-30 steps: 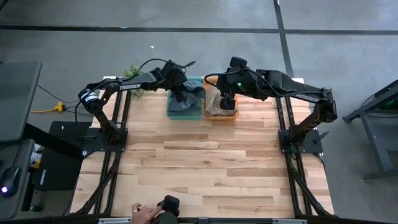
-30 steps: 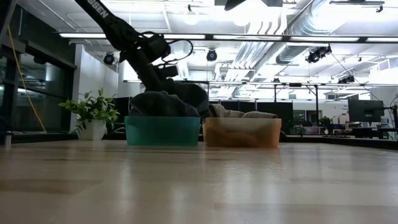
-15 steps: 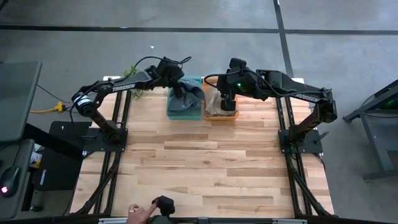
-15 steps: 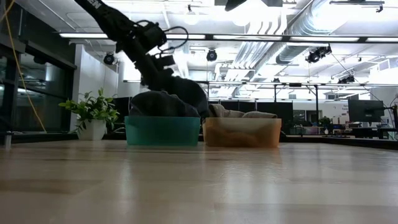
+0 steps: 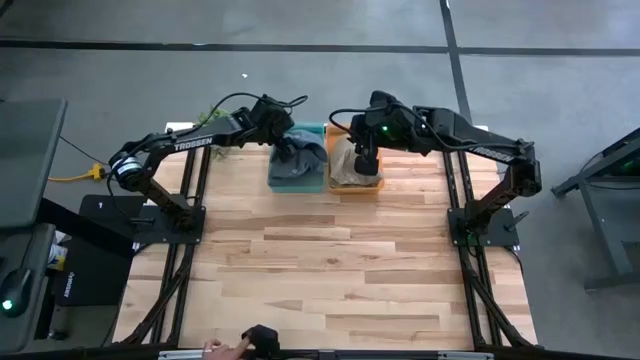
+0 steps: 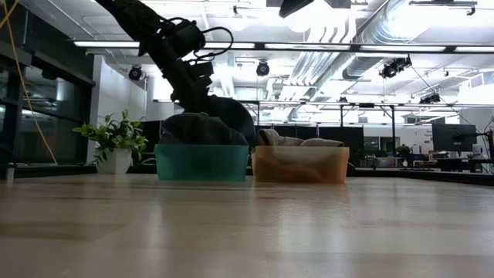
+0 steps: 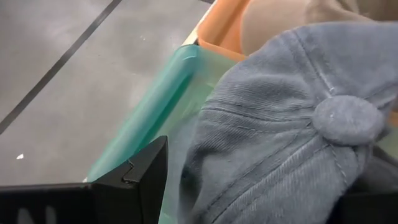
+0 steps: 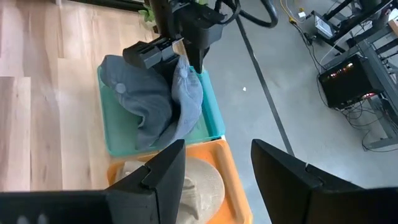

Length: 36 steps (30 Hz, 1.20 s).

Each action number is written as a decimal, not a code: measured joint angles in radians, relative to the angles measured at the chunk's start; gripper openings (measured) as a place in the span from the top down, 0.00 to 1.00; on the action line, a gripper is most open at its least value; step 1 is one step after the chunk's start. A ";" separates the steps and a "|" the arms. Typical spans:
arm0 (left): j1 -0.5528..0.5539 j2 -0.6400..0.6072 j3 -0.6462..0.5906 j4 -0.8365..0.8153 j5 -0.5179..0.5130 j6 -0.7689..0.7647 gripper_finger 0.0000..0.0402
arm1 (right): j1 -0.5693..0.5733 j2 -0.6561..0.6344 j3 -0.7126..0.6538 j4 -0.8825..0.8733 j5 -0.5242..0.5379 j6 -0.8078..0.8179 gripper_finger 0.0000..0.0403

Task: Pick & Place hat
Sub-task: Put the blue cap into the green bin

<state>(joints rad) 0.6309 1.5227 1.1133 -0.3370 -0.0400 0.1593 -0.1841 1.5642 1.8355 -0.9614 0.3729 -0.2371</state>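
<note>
A grey-blue cap (image 5: 300, 160) lies in a teal bin (image 6: 201, 164) at the table's far edge, its top button (image 7: 347, 119) facing the left wrist camera. My left gripper (image 5: 283, 140) is open just above the bin, with its fingers on either side of the cap's raised part (image 8: 185, 81). A beige hat (image 8: 199, 180) lies in the orange bin (image 6: 301, 166) beside it. My right gripper (image 8: 217, 162) hovers open and empty over the orange bin. My left gripper stands astride the cap's crown (image 7: 280, 124), coming from above and from the table's far left. One finger (image 7: 143, 180) is beside the cloth. I cannot tell whether either finger touches it. The cap rests in the teal bin.
A potted plant (image 6: 114, 139) stands left of the teal bin at the far edge. A person's hand (image 5: 220, 347) with a dark object (image 5: 262, 338) is at the table's near edge. The wooden tabletop (image 5: 330, 260) lies between the bins and the near edge.
My left gripper has risen and drawn back toward the table's far left corner, above the teal bin. The cap has stayed in the bin. The person's hand and the dark object at the near edge have moved toward the left.
</note>
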 joint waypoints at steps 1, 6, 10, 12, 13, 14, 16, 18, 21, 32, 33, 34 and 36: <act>-0.009 0.000 0.000 0.000 -0.001 -0.003 0.47 | 0.000 0.000 0.000 0.001 -0.001 0.000 0.56; -0.045 0.000 0.000 0.004 -0.034 0.001 0.47 | 0.000 0.000 0.000 0.001 -0.006 0.012 0.56; -0.058 0.000 0.000 0.005 -0.078 0.001 0.47 | 0.000 0.000 0.000 0.001 -0.006 0.027 0.56; -0.058 -0.008 0.000 0.003 -0.101 0.000 0.47 | 0.000 0.000 0.000 0.001 -0.006 0.027 0.56; -0.058 -0.011 0.000 0.005 -0.111 -0.003 0.47 | 0.000 0.000 0.000 0.001 -0.006 0.027 0.56; -0.058 -0.013 0.000 0.009 -0.120 -0.003 0.47 | 0.000 0.000 0.000 0.001 -0.006 0.027 0.56; -0.057 -0.015 0.000 0.010 -0.121 -0.006 0.47 | 0.000 0.000 0.000 0.001 -0.006 0.027 0.56; -0.055 -0.032 0.000 0.015 -0.119 -0.007 0.47 | 0.000 0.000 0.000 0.001 -0.006 0.027 0.56; -0.055 -0.060 0.001 0.049 -0.102 -0.007 0.47 | 0.000 0.000 0.000 0.001 -0.006 0.027 0.56; -0.056 -0.097 0.001 -0.029 -0.075 -0.043 0.47 | -0.003 0.000 0.000 0.001 -0.006 0.027 0.56; -0.056 -0.097 0.001 -0.034 -0.075 -0.055 0.47 | -0.005 0.000 0.000 0.001 -0.007 0.030 0.56; -0.056 -0.097 0.001 -0.035 -0.075 -0.074 0.47 | -0.009 0.000 0.000 0.001 -0.008 0.036 0.56; -0.056 -0.100 0.001 -0.033 -0.075 -0.110 0.47 | -0.019 0.000 0.000 0.001 -0.019 0.052 0.56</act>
<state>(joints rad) 0.5751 1.4231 1.1141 -0.3701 -0.1146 0.0490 -0.2035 1.5642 1.8355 -0.9607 0.3539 -0.1849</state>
